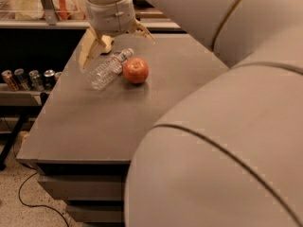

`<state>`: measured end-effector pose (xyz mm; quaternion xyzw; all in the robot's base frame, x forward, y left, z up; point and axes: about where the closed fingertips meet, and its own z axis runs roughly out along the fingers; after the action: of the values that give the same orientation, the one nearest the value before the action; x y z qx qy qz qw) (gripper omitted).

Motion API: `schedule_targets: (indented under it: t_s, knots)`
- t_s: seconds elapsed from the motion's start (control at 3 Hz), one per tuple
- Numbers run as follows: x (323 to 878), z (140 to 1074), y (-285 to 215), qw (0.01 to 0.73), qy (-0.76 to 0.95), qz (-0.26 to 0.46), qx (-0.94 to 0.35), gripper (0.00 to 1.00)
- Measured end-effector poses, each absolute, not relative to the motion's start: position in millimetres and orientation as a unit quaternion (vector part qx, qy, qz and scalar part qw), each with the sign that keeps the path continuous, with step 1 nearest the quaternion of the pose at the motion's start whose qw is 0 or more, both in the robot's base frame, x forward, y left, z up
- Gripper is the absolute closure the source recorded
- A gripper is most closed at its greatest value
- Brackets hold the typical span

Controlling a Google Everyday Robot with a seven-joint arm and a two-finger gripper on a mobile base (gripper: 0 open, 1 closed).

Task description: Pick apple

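Observation:
The red-orange apple (136,70) rests on the grey table (94,122), touching a clear plastic bottle (107,70) that lies on its side to its left. My gripper (116,44) hangs above and behind them, open, its two pale fingers spread wide. The left finger (90,48) is over the bottle's far side and the right finger (143,32) is behind the apple. Nothing is between the fingers. A pale yellow block is mostly hidden behind the gripper.
My own arm fills the right and lower right of the view, hiding much of the table. Several cans (29,77) stand on a low shelf to the left. A cable (35,200) lies on the floor below.

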<state>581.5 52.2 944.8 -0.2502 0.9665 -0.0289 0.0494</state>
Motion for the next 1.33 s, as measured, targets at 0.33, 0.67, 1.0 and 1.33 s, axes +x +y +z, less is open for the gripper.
schedule_targets:
  t_s: [0.33, 0.67, 1.0, 1.33]
  knots:
    - [602, 946, 60, 0.051, 0.967, -0.031, -0.246, 0.0]
    - [626, 942, 62, 0.049, 0.97, -0.025, -0.238, 0.0]
    - [647, 934, 61, 0.043, 0.973, -0.009, -0.228, 0.0]
    - [660, 928, 54, 0.041, 0.976, 0.002, -0.215, 0.0]
